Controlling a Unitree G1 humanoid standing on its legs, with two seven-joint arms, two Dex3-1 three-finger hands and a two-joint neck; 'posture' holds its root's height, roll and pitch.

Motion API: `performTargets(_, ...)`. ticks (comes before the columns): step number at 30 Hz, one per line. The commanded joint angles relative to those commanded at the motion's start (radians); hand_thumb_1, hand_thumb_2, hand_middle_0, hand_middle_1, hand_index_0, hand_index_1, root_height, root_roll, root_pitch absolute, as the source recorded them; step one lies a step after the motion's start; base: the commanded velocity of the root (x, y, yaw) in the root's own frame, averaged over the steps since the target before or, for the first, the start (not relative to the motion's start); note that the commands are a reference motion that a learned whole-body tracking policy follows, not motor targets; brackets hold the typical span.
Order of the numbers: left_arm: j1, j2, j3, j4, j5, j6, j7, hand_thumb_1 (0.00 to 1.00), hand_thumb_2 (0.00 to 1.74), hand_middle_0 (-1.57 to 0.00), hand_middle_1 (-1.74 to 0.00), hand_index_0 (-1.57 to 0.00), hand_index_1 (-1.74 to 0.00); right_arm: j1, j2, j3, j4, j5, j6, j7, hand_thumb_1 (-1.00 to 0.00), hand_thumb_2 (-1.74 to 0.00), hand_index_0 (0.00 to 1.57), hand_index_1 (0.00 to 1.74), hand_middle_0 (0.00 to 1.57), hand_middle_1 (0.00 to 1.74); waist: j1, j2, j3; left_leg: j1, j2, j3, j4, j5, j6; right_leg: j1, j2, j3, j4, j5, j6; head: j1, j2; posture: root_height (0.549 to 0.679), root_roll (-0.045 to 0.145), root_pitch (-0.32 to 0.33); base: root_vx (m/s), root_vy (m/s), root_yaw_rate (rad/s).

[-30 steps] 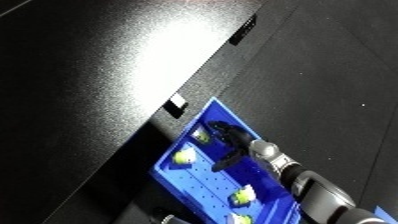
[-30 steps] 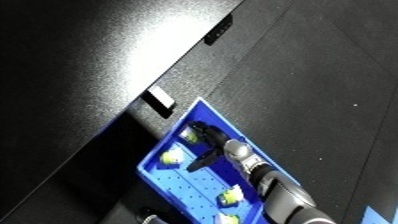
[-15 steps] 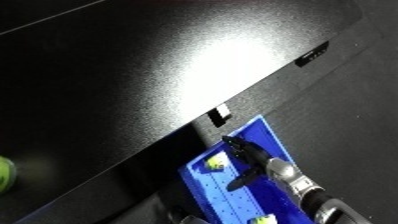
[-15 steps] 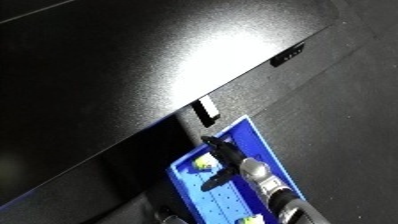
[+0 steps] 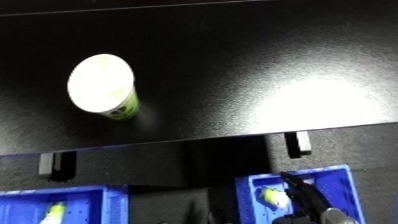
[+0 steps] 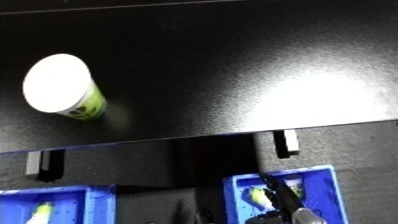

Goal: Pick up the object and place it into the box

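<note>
There is one cup [image 5: 103, 85] on the black table [image 5: 266, 65], with an open top, a white inside and a green and white side. Below the front edge of the table there are two blue bins: the left bin [image 5: 80, 197] and the right bin [image 5: 342, 182]. The bins show yellow-green items, one [image 5: 53, 215] in the left, two [image 5: 271, 197] in the right. One black hand [image 5: 302, 192] is over the right bin.

A black table [image 5: 222, 60] fills the view from 9 to 3 o'clock. A bright light glare [image 5: 306, 102] lies at 3 o'clock. The table's front edge [image 5: 178, 142] runs below centre.
</note>
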Motion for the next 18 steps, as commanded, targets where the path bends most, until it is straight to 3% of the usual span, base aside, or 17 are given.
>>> performTargets(8,-0.023,0.027,-0.009,-0.005,-0.001,0.002,-0.004,0.00,0.00,0.00,0.00,0.00,0.00,0.006,0.025,0.018,0.023,0.012,-0.001,-0.033,0.00,0.00,0.00,0.00,0.00,0.00,0.023,-0.004,0.007,0.002,0.006,-0.015,-0.017,0.021,-0.0026,0.006,-0.0153,-0.025,0.010,-0.001,0.0068,-0.146,-0.061,0.643,0.045,-0.052,0.002,-0.029,0.151)
performTargets(18,-0.040,0.047,-0.006,-0.023,-0.022,-0.012,-0.027,0.00,0.00,0.00,0.00,0.00,0.00,0.018,0.045,0.041,0.038,0.019,-0.008,-0.057,0.00,0.00,0.00,0.00,0.00,0.00,0.037,-0.013,0.016,0.007,0.007,-0.031,0.000,0.011,0.0014,0.021,-0.0268,-0.039,0.021,-0.012,0.0067,-0.269,-0.132,0.642,0.046,-0.067,0.012,-0.009,0.065)
